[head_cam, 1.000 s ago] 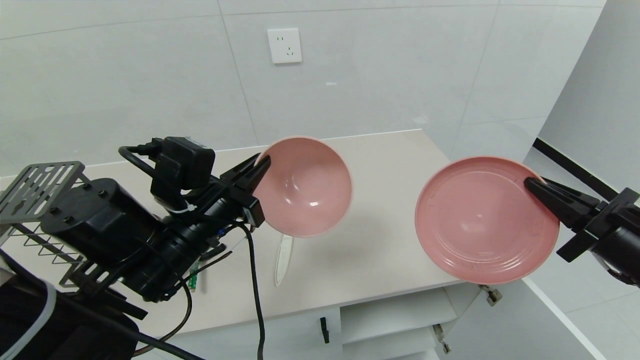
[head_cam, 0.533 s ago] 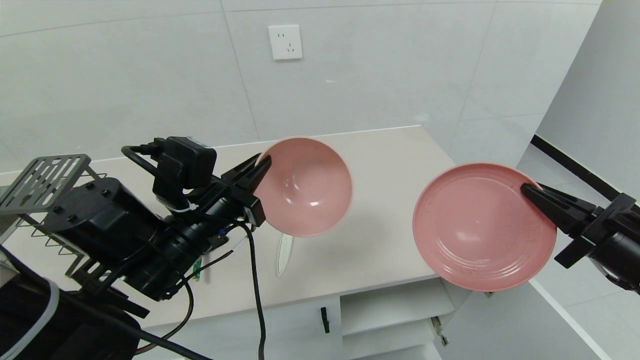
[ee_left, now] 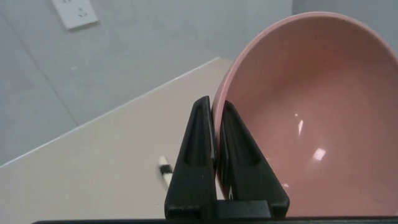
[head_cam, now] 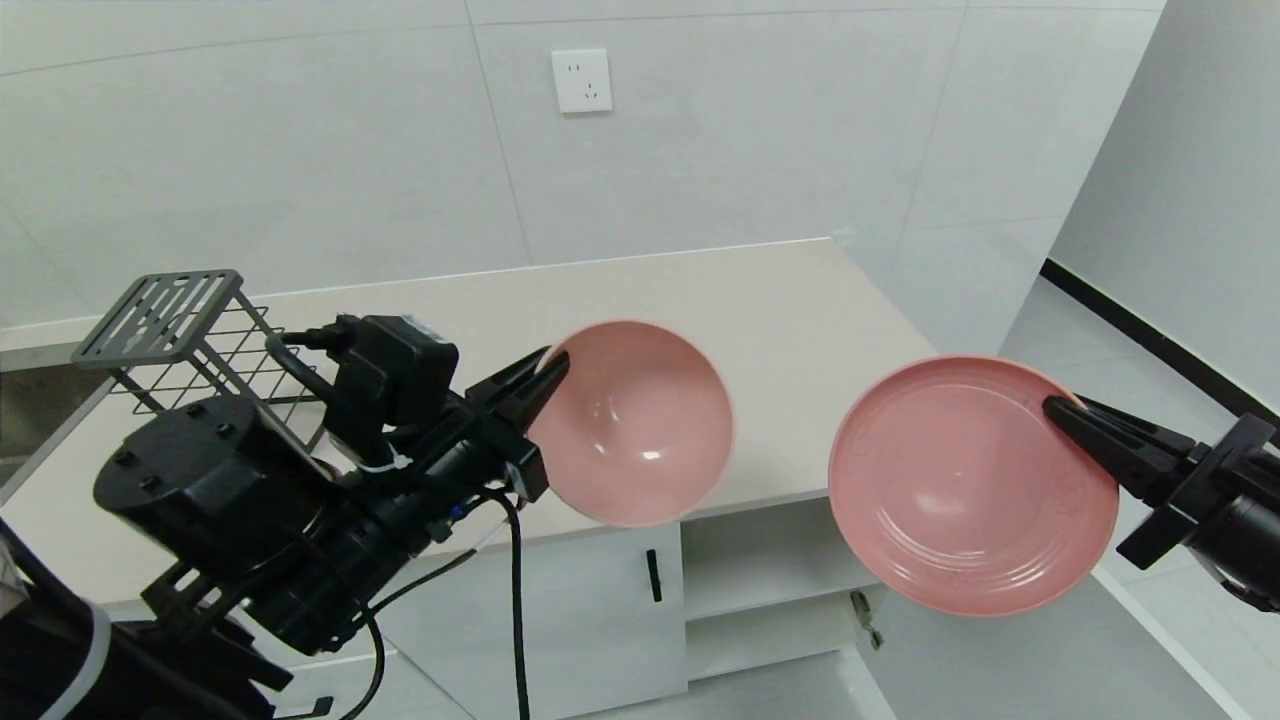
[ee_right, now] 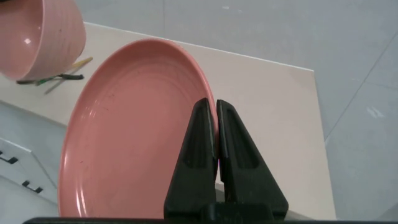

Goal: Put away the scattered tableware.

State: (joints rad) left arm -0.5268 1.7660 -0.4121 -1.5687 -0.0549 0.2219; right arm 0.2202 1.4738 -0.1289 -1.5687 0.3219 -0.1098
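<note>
The pink bowl (head_cam: 640, 440) was pinched at its left rim by the left gripper (head_cam: 553, 362), its opening turned nearward. The pink plate (head_cam: 960, 490) was clamped at its right rim by the right gripper (head_cam: 1055, 408), its face tilted nearward.

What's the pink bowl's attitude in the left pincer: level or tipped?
Tipped. The pink bowl is held on edge by its rim in the left pincer, its empty inside facing the head camera.

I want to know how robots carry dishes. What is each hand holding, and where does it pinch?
The left gripper pinches the pink bowl by its rim. The right gripper pinches the pink plate by its rim too.
</note>
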